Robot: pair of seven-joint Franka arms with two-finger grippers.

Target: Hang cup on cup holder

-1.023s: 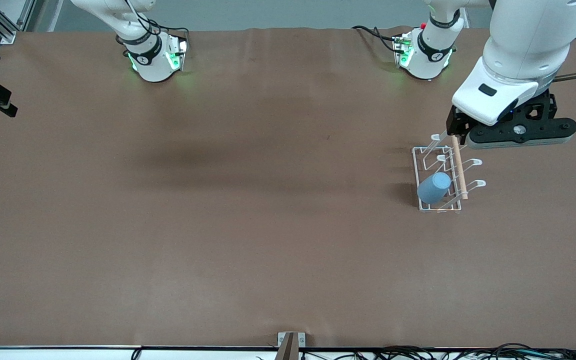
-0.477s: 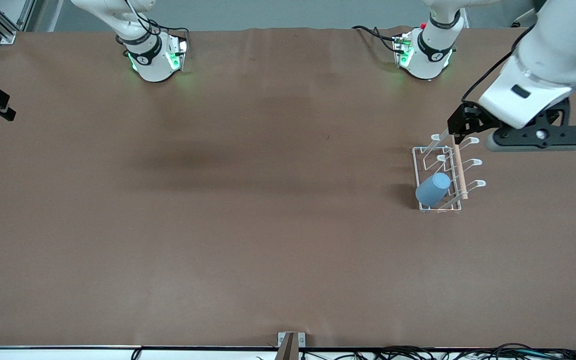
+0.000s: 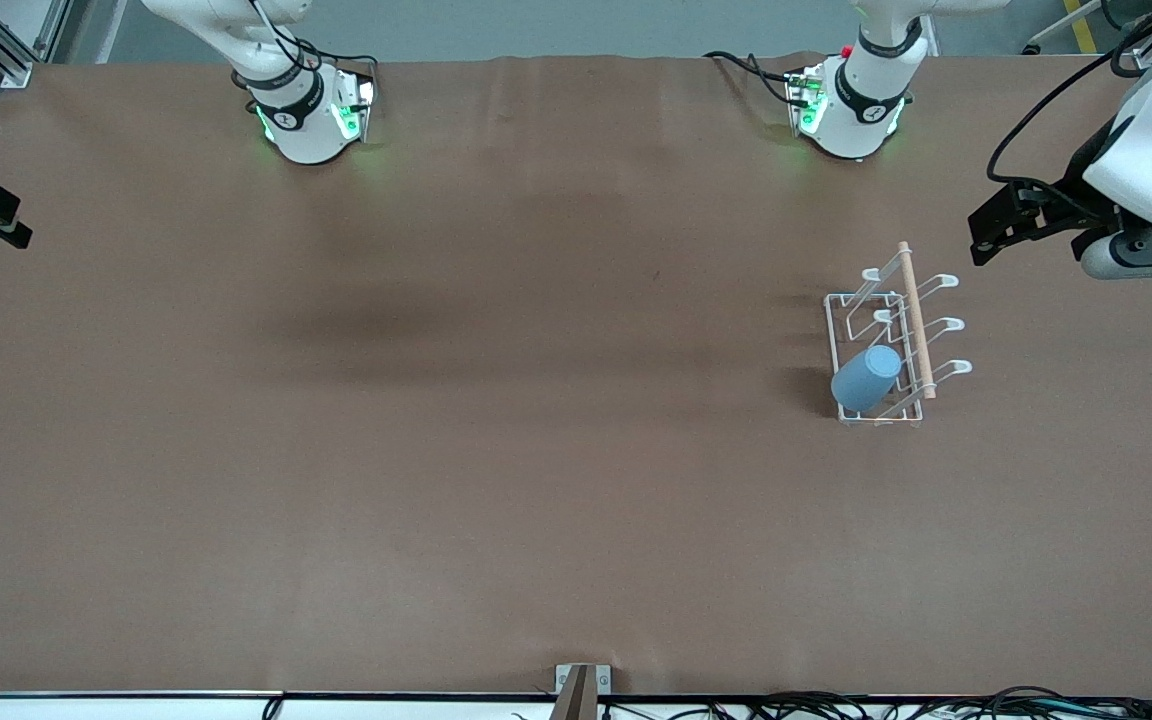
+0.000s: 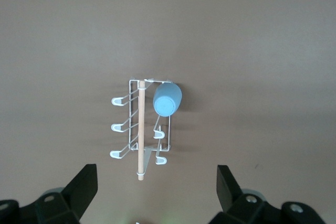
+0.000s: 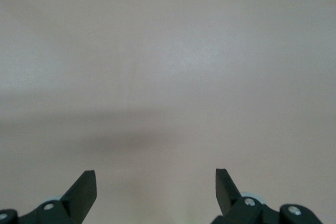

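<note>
The light-blue cup (image 3: 867, 376) hangs tilted, mouth down, on a prong of the white wire cup holder (image 3: 914, 325), at the rack's end nearest the front camera. My left gripper (image 3: 1131, 258) is open and empty, up in the air over the table toward the left arm's end, apart from the rack. The left wrist view shows the cup (image 4: 167, 99) on the cup holder (image 4: 140, 129) well ahead of the left gripper (image 4: 156, 192). My right gripper (image 5: 156, 192) is open and empty over bare table; it is partly in the front view, at the far left edge.
The brown table cover (image 3: 496, 400) spreads wide around the rack. The two arm bases (image 3: 308, 110) stand along the table edge farthest from the front camera. Cables lie along the edge nearest the front camera.
My left gripper has moved from over the rack's end toward the left arm's end of the table, and stayed open. The cup and rack have not moved.
</note>
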